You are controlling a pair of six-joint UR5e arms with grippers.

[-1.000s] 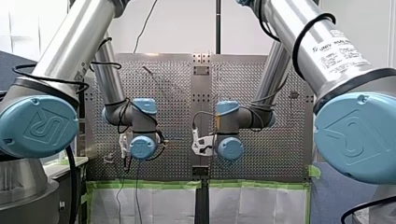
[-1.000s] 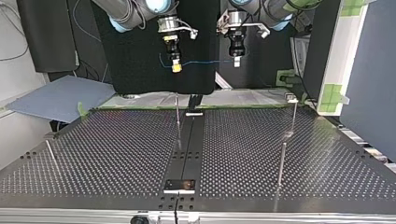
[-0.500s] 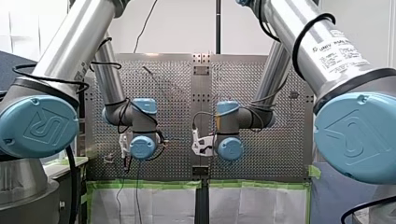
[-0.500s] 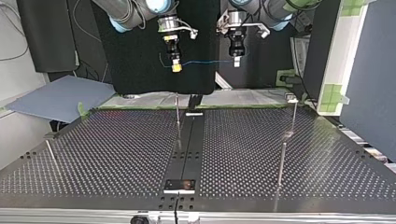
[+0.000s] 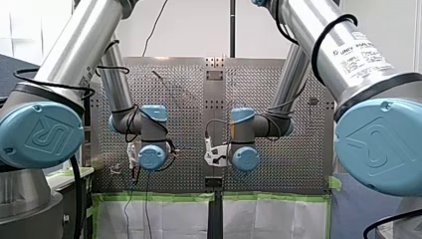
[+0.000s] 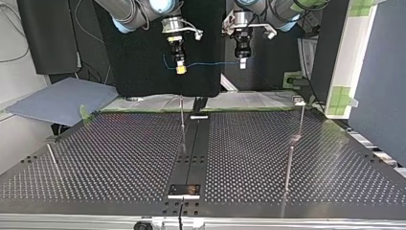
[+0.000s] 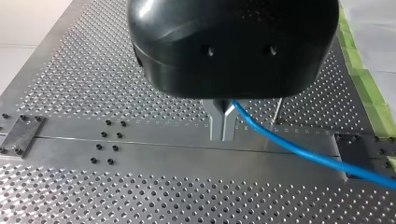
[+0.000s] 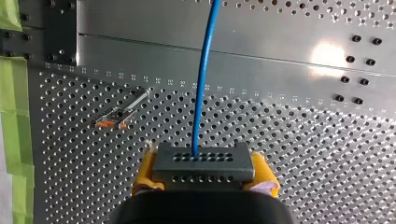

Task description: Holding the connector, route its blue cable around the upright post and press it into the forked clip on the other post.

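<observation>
High above the table in the top view, my right gripper (image 6: 180, 68) with yellow pads and my left gripper (image 6: 242, 61) hang side by side, the blue cable (image 6: 210, 63) stretched between them. In the right wrist view the yellow pads (image 8: 145, 170) are shut on a dark grey connector (image 8: 204, 162), and the blue cable (image 8: 203, 84) runs straight ahead from it. In the left wrist view my left gripper (image 7: 223, 125) has its metal fingers shut on the blue cable (image 7: 303, 154), which trails off to one side. Thin upright posts (image 6: 182, 116) (image 6: 301, 120) stand on the perforated table (image 6: 119, 158) below.
Two more thin posts (image 6: 288, 167) (image 6: 52, 159) stand nearer the top view's front. A post with an orange mark (image 8: 119, 114) shows below, beside my right gripper. A dark plate strip (image 6: 194, 153) runs down the table's middle. Green tape (image 6: 342, 96) edges a white panel.
</observation>
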